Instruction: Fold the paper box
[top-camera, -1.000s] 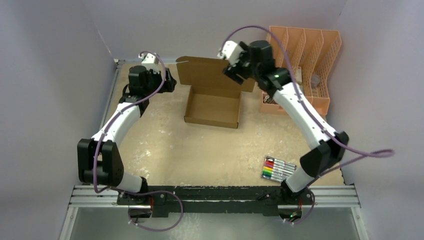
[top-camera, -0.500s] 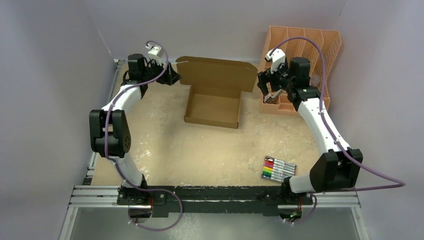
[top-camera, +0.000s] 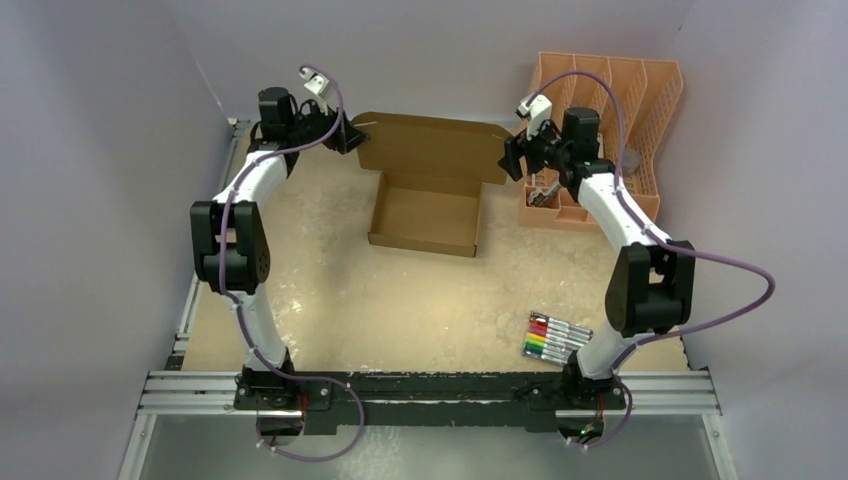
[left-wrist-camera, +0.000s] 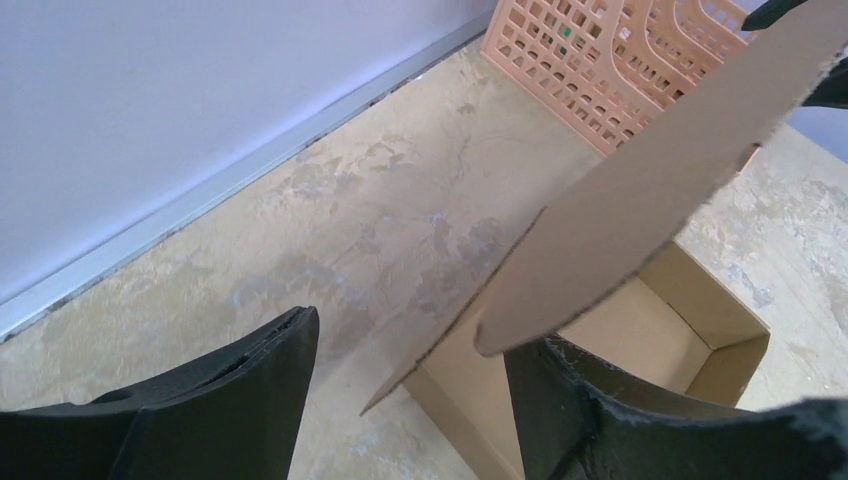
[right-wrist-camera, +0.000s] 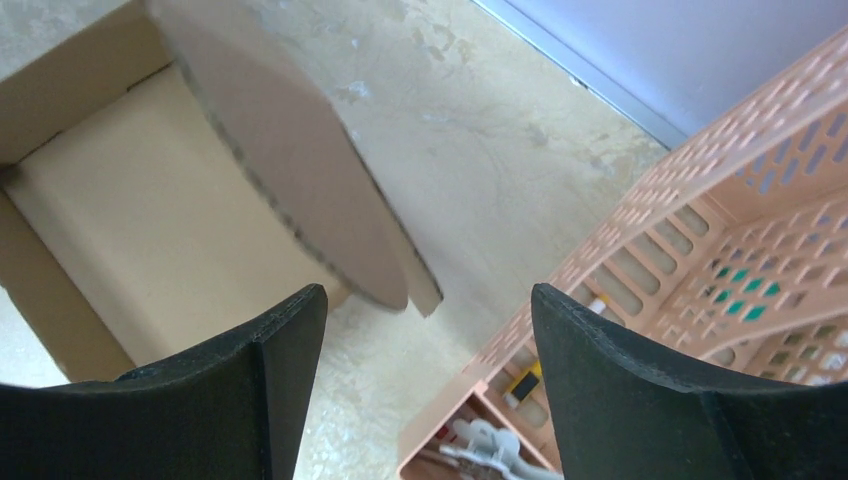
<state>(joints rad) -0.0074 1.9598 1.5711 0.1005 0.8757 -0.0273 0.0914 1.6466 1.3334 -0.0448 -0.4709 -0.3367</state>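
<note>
Flanking the long raised lid (top-camera: 430, 148) of the shallow brown cardboard box (top-camera: 425, 215): left hand (top-camera: 354, 135), right hand (top-camera: 507, 160), both open, empty.

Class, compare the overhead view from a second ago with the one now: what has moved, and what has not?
The right gripper swung off the right corner of the lid toward the organizer, then came back to the lid's right end. The left gripper moved to its left end. Both are open, gripping nothing. The paper box, its raised lid and the markers stayed put.
</note>
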